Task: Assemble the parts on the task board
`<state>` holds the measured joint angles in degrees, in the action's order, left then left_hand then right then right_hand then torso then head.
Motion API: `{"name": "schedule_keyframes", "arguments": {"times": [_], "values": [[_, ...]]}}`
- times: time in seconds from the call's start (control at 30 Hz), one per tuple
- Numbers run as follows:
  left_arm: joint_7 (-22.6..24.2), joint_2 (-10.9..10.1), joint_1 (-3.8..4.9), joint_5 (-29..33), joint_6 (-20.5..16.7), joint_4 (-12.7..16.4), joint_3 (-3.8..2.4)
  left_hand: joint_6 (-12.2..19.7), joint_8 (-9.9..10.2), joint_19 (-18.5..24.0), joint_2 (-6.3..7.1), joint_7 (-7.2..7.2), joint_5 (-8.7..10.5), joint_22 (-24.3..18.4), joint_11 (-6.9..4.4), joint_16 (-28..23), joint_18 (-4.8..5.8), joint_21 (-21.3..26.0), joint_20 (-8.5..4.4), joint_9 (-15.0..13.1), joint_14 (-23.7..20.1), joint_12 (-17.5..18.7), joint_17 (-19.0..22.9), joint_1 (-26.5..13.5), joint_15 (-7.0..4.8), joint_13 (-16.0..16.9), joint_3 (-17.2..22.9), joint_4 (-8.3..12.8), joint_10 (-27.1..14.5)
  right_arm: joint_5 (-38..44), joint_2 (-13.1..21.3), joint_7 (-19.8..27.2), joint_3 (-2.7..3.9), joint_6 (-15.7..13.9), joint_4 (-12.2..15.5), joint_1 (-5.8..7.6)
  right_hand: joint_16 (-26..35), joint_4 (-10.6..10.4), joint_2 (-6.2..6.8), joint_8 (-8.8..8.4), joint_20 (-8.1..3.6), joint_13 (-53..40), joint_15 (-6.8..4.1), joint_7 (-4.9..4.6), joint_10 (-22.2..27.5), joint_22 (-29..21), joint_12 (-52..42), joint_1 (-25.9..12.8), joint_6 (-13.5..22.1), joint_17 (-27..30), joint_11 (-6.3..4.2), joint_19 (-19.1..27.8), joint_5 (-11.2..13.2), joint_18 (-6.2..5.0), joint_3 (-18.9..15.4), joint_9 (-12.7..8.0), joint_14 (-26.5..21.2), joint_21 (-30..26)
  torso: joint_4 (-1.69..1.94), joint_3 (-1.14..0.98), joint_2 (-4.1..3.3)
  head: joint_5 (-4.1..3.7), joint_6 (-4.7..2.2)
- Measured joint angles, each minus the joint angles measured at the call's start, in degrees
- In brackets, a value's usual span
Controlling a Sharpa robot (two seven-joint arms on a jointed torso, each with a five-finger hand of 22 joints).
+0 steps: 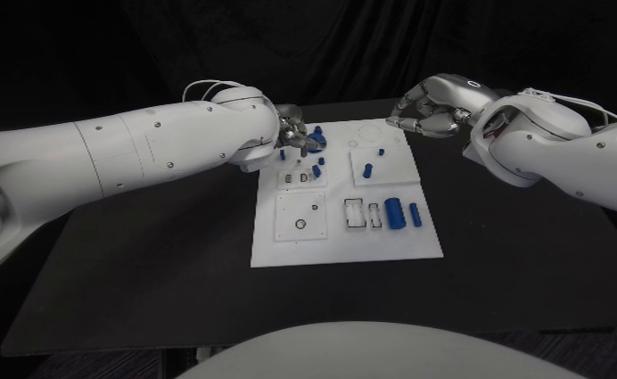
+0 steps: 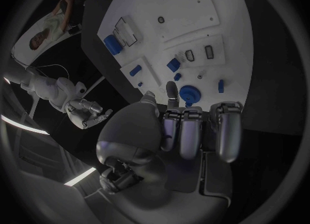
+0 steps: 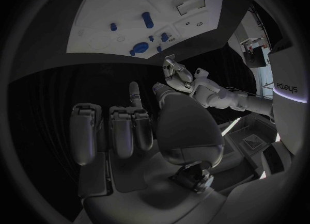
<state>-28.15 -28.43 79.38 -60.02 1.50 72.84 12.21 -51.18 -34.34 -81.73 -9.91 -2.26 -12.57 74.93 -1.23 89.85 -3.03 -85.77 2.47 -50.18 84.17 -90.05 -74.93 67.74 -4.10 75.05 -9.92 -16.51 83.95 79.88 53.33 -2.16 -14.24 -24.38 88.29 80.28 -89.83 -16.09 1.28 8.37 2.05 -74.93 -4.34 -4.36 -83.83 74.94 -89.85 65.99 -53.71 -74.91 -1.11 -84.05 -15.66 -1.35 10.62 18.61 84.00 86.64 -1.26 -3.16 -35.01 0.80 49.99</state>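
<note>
The white task board (image 1: 345, 245) lies in the middle of the black tabletop (image 1: 154, 254), its long side running away from the robot. Small blue parts (image 1: 368, 169) stand or lie on its far half, and a larger blue cylinder (image 1: 396, 213) lies in a recess on the near half, beside a slimmer blue piece (image 1: 414, 214). A small dark ring (image 1: 300, 225) sits on the near left panel.

The left robot hand (image 1: 296, 137) hangs over the board's far left corner, fingers pointing down among the blue parts there. From its wrist, the fingers (image 2: 191, 131) are curled side by side above a round blue part (image 2: 189, 93); whether they grasp anything I cannot tell.

The right robot hand (image 1: 431, 113) hovers above the board's far right edge, clear of it, its fingers (image 3: 123, 131) curled in on nothing.

Behind the tabletop hangs a dark curtain. In the right wrist view, part of a word, roughly "adepys", can be read on a white surface (image 3: 287, 86) at the rim.
</note>
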Motion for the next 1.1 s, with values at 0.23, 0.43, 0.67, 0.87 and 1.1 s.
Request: {"name": "schedule_keyframes", "arguments": {"times": [0.23,0.43,0.67,0.87,1.1], "values": [[-1.45,0.65,-0.35,-0.11,-0.45,-0.41,0.01,-0.13,0.13,0.00,0.00,0.13,0.00,0.00,0.00,0.00,0.00,0.00,0.00,-0.59,0.00,0.00,0.00,0.00,0.00,0.01,0.02,0.03,-0.01,-0.01,0.06,0.01,0.00,0.02,-0.06,0.00,0.00,0.14,0.00,0.00,0.00,0.00,0.00,0.00,0.00,0.00,0.00,0.00,0.00,0.00,0.00,0.00,0.00,0.00,0.14,0.00,0.00,-0.22,-0.01,0.10,-0.02,-0.23,0.00],[-2.14,0.89,-0.71,-0.16,-0.74,-0.71,0.02,-1.89,0.65,-0.12,-0.31,0.83,-0.02,-0.01,-0.41,0.00,-0.01,0.00,-0.12,-1.26,-0.01,0.00,0.01,-0.31,0.01,0.03,0.32,0.00,0.00,-0.01,-0.02,0.02,0.00,0.02,-0.28,0.00,0.00,0.14,0.00,0.00,0.00,0.01,0.00,0.00,0.00,-0.01,0.00,0.00,0.00,0.00,0.00,0.00,0.00,-0.01,0.14,-0.01,0.00,-0.22,-0.15,0.16,-0.03,0.06,0.00],[-2.50,1.27,-1.28,-0.19,-0.85,-1.18,0.01,-3.41,2.20,-0.21,-0.31,1.13,-0.26,-0.01,-0.81,0.00,-0.01,0.00,-0.21,-1.36,-0.22,0.00,0.01,-0.31,-0.20,0.02,0.73,0.09,0.01,-0.01,-0.03,0.03,0.01,0.02,-0.26,0.00,0.00,0.14,0.00,0.00,0.00,0.01,0.00,0.00,0.00,-0.01,0.00,0.00,0.00,0.00,0.00,0.00,0.00,0.00,0.14,-0.01,0.00,-0.22,-0.47,0.13,-0.20,0.37,0.00],[-2.54,1.68,-1.99,-0.21,-0.85,-1.66,0.00,-3.80,3.74,-0.08,-0.31,1.32,-0.58,-0.01,-0.81,0.00,-0.01,0.24,-0.34,-0.92,-0.22,0.00,0.01,-0.31,-0.20,0.00,1.13,0.17,0.00,-0.01,-0.09,0.03,0.01,0.02,-0.26,0.00,0.00,0.14,0.00,0.00,0.00,0.01,0.00,0.00,-0.20,-0.01,0.00,-0.01,0.00,0.00,0.20,0.00,0.00,-0.01,0.14,0.00,0.00,-0.22,-0.52,0.09,-0.23,0.08,0.00],[-2.23,2.00,-2.84,-0.23,-1.00,-2.51,0.02,-4.22,5.62,0.11,-0.31,0.93,-0.85,-0.01,-0.80,0.00,-0.02,0.44,-0.53,-0.51,-0.22,0.01,0.01,-0.31,-0.20,0.00,1.59,0.32,0.00,-0.02,-0.19,0.03,0.01,0.08,-0.26,0.00,0.00,0.14,0.01,0.00,0.00,0.01,0.00,0.00,-0.20,-0.02,0.00,-0.01,0.00,0.00,0.20,0.00,0.00,-0.01,0.14,0.03,0.00,-0.22,-0.49,0.09,-0.29,-0.31,0.00]]}}
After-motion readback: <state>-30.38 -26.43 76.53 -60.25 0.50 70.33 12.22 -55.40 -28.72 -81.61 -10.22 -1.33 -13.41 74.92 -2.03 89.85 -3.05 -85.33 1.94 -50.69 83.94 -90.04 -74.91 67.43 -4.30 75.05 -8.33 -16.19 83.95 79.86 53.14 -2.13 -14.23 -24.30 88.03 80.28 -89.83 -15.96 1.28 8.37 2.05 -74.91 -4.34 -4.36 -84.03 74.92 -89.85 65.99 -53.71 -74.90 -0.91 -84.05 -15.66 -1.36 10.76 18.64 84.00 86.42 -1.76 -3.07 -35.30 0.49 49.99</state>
